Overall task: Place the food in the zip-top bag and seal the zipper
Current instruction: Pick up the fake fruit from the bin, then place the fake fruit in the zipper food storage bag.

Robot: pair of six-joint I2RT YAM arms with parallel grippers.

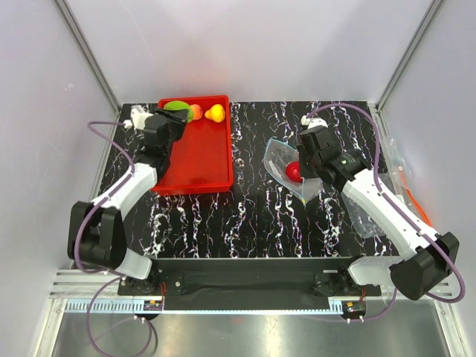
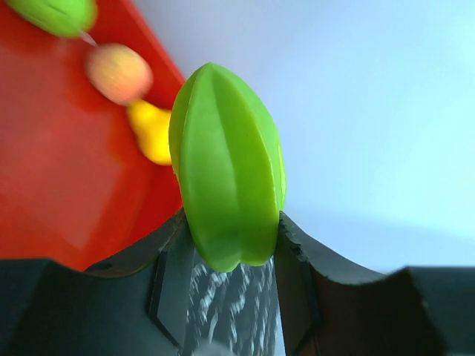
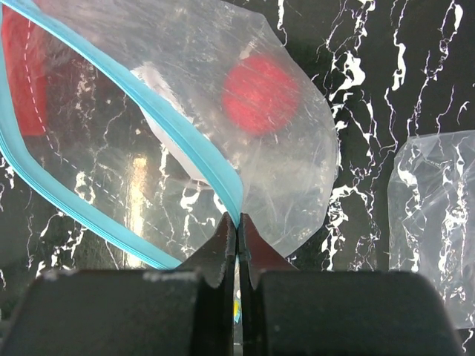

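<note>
My left gripper (image 2: 230, 245) is shut on a ribbed green piece of food (image 2: 226, 170), held up at the far left corner of the red tray (image 1: 197, 156). In the tray lie a peach (image 2: 119, 72), a yellow pear (image 2: 151, 132) and another green piece (image 2: 56, 15). In the top view the held green piece (image 1: 178, 105) sits beside the peach (image 1: 196, 111) and pear (image 1: 216, 113). My right gripper (image 3: 238, 222) is shut on the light-blue zipper (image 3: 185, 137) of the zip-top bag (image 3: 297, 178), whose mouth gapes. A red apple (image 3: 260, 84) lies inside the bag (image 1: 279, 158).
Another piece of clear plastic (image 3: 438, 215) lies on the black marbled table to the right of the bag; in the top view this plastic (image 1: 372, 216) lies under my right arm, with an orange strip (image 1: 416, 201) beside it. White walls enclose the table.
</note>
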